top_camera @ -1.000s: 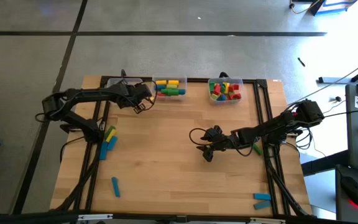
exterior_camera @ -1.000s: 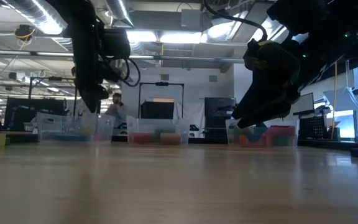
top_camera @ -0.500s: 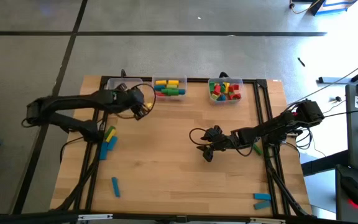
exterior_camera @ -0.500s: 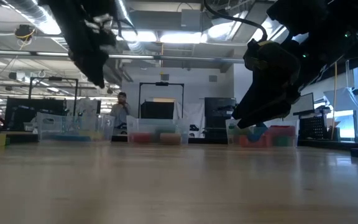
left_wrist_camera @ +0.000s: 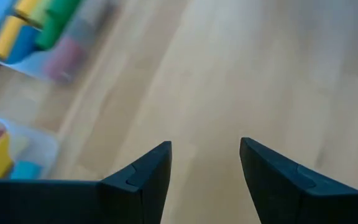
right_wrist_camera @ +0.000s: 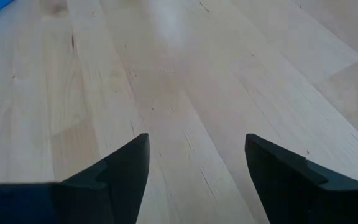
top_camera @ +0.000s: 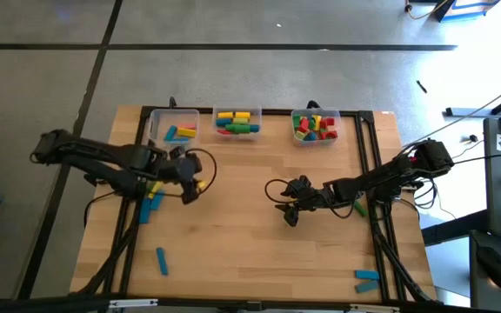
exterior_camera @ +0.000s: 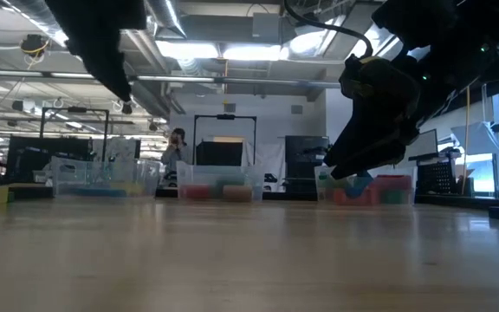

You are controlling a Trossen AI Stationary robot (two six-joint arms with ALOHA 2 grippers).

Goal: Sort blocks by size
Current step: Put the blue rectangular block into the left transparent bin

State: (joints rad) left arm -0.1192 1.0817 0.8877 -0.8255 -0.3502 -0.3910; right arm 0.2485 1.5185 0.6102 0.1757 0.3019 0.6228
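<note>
Bare table (top_camera: 233, 226) centre, bins (top_camera: 237, 122) along far edge

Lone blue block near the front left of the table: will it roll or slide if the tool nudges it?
The blue block looks like a flat-sided bar lying on bare wood, so it will probably slide or pivot rather than roll. It looks small and stiff, likely light, so a light nudge may spin it. The open left tool is empty.

Parted empty jaws over bare table (left_wrist_camera: 241, 74); blurred, seemingly binned blocks (left_wrist_camera: 27, 28) beyond
</note>
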